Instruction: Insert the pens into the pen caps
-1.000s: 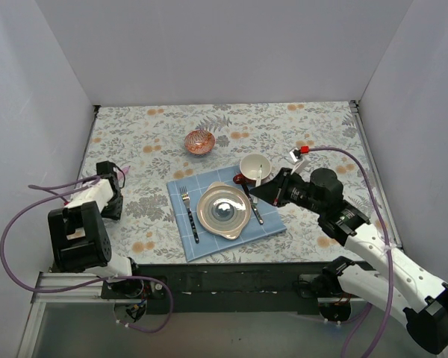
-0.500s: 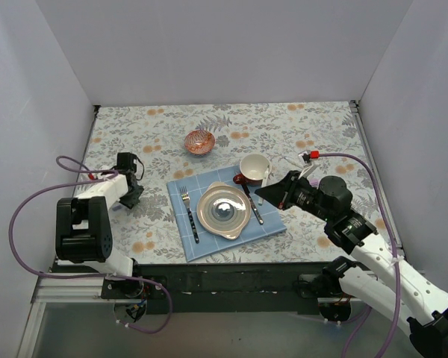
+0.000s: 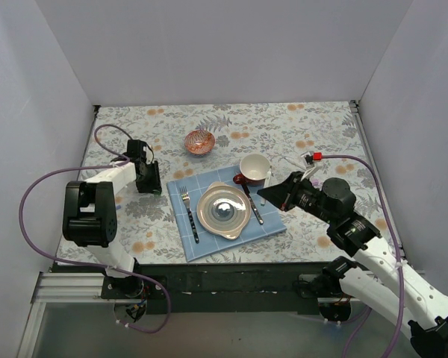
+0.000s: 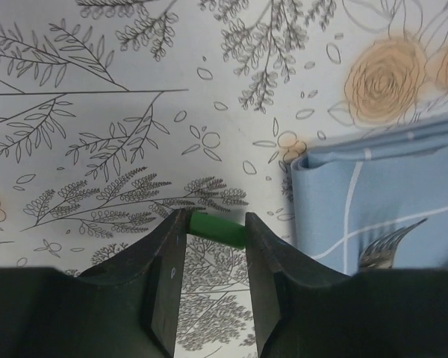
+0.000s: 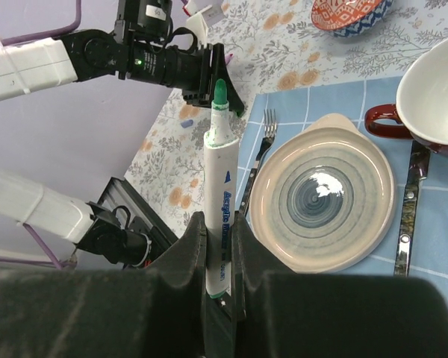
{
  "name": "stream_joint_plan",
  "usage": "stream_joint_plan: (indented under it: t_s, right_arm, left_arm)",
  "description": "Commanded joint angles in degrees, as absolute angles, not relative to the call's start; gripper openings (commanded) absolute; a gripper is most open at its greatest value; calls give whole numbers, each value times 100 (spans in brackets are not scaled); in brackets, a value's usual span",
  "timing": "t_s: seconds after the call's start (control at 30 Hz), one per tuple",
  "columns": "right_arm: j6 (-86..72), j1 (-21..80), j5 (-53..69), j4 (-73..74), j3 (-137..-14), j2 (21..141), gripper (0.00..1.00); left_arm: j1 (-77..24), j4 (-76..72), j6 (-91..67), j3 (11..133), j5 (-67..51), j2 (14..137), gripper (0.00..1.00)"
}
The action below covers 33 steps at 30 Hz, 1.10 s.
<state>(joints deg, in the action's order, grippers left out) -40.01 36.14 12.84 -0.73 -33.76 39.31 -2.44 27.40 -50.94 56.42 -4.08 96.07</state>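
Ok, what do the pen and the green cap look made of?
The pen looks plastic: smooth white semi-gloss barrel, printed blue lettering, green tip. The cap seems plastic too: uniform opaque green, dull finish, no glints.

Plain grey walls (image 3: 224,45) enclose a floral-patterned table (image 3: 284,123).

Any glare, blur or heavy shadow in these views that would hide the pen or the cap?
Top external: even soft light, sharp, faint shadows only. Right wrist: small glare spot on the plate, pen crisp, right gripper body at the bottom dark and soft. Left wrist: tablecloth sharp, green cap clear between the dark fingers of the left gripper.
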Motion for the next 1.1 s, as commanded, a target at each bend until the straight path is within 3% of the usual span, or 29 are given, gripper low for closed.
stream_joint_plan:
  t_s: [0.0,0.2,0.27,0.47,0.57,0.67,0.8,0.9,1.07]
  right_arm:
    - [-3815,3656,1090,-149,-3577,3718,1]
    - [-3533,3647,1064,254,-3805,3753,1]
    - [-3463,3647,967,334,-3823,3701,1]
    - [-3437,3647,914,396,-3841,3621,1]
    - [-3454,3648,914,422,-3806,3586,1]
    - [-3480,3656,897,422,-3771,3507,1]
    - [-3516,3647,905,404,-3744,3437,1]
    - [-3516,3647,897,439,-3744,3384,1]
    - [-3533,3647,791,413,-3621,3270,1]
  left_arm:
    - [-421,3015,-3394,5591,-580,9413,13]
    - [-580,2813,-2313,5195,-273,8958,13]
    - [-589,2804,-2189,5177,-421,8816,27]
    - [-606,2602,-2802,5291,-71,8605,46]
    - [-598,2592,-3541,5492,527,8561,50]
    - [-598,2952,-4322,5957,685,8691,62]
    - [-528,3409,-6086,6389,1291,8824,56]
    - [-475,3637,-7835,6354,1730,8597,69]
    - [-396,4069,-9728,6223,1285,8367,71]
